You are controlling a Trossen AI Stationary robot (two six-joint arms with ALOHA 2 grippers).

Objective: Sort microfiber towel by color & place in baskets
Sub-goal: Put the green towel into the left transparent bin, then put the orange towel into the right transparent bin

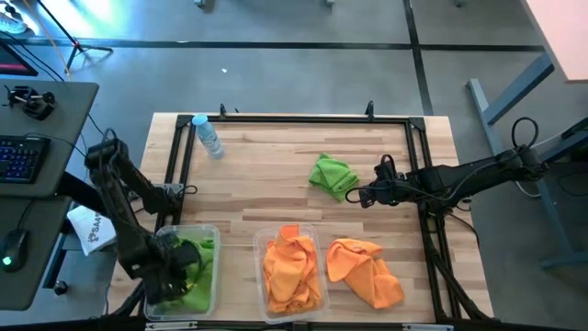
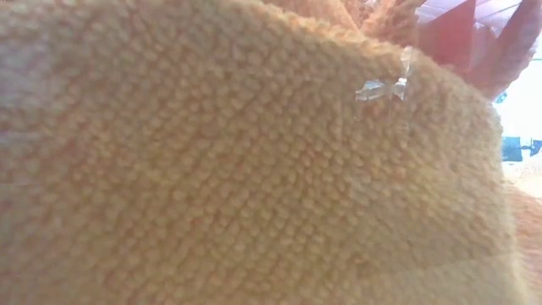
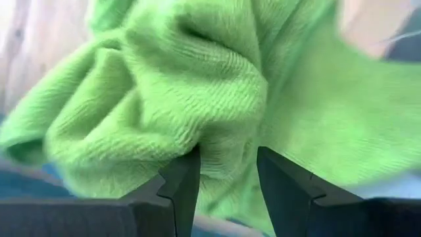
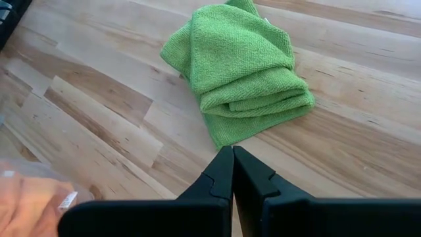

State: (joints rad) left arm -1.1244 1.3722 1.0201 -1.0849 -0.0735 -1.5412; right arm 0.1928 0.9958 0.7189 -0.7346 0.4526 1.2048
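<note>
My left gripper (image 1: pixel 175 267) is down in the left clear tub (image 1: pixel 218 241) at the table's near left corner, part open around a bright green towel (image 1: pixel 195 262) that fills the left wrist view (image 3: pixel 197 85). A second green towel (image 1: pixel 333 175) lies folded on the bare wood mid-table. My right gripper (image 1: pixel 361 196) hovers just right of it, shut and touching nothing (image 4: pixel 233 164); the towel (image 4: pixel 243 72) lies just ahead of its fingertips. Orange towels (image 1: pixel 292 271) fill the middle tub (image 1: pixel 260 241). Another orange towel (image 1: pixel 365 271) lies on the table right of that tub. My left gripper has a bunched fold (image 3: pixel 227 148) of the green towel between its two fingers (image 3: pixel 187 174), coming from above into the tub. One layer or several, I cannot tell. The towel is crumpled and slack around the fingers, its bulk inside the tub.
A small clear water bottle (image 1: pixel 209 136) lies near the far left corner. A white packet (image 1: pixel 92 230) sits off the table's left edge. A black frame (image 1: pixel 294 118) rims the table. Orange cloth (image 2: pixel 254 169) fills the low view. Bare wood lies between the bottle and the green towel.
</note>
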